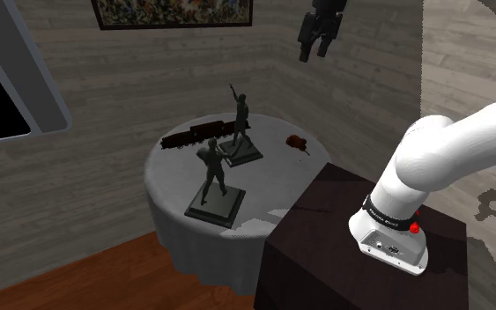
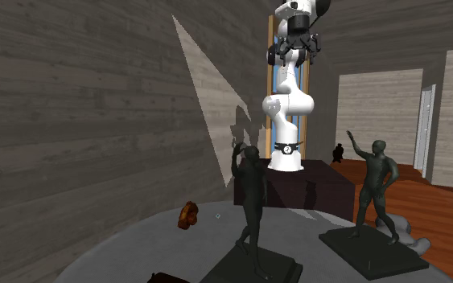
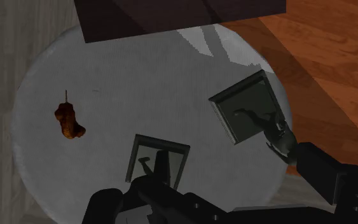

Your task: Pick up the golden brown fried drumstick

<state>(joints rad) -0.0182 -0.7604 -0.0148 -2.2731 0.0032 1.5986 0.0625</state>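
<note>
We are hanging high above the round grey bench [image 1: 277,172], the jaws standing wide apart and holding nothing. The small golden-brown fried drumstick [image 3: 69,122] is lying near the bench's rim on the wall side, well apart from the 2 dark figurines [image 1: 217,180] on square bases. We are judging that a long descent risks drifting off line. That could mean nudging the drumstick towards the rim, or pinching its thin bone end and letting it slip free.
</note>
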